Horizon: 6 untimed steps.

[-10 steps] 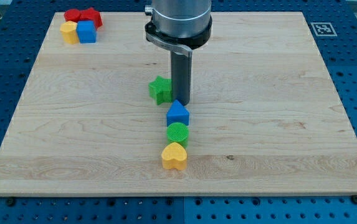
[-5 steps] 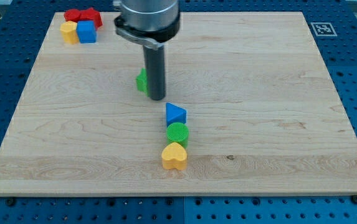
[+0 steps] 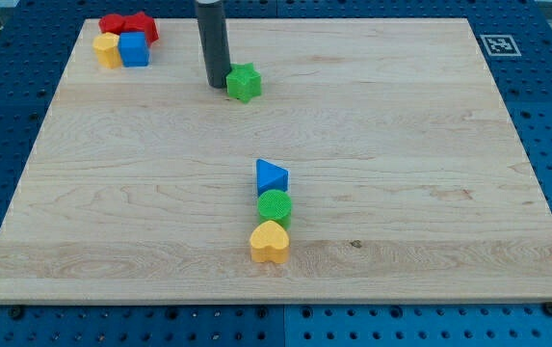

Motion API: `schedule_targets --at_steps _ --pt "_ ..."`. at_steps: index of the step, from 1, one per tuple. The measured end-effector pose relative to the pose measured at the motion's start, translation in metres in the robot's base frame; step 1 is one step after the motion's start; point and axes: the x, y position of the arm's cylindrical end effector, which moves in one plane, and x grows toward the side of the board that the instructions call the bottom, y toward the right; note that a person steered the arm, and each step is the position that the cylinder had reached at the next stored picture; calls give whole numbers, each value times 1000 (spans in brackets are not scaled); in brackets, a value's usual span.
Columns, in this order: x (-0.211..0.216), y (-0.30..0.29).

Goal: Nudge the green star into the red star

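My tip (image 3: 217,85) touches green star (image 3: 245,83) on its left side, low down. Red star (image 3: 142,25) lies far upper-left, so tip sits on wrong side. End effector: bare rod, nothing held.

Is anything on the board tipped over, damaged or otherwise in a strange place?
Nothing looks damaged or spilled. One thing stands out: my tip sits on the view's left of the green star, between it and the red star at the view's top left. A push from there would send it away from the target.
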Motion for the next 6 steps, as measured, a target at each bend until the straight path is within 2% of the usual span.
schedule_targets --at_steps 1,2,3,5,6 --pt "-30 38" --pt "-39 103" --pt "-17 150" --pt "38 116" --pt "40 109"
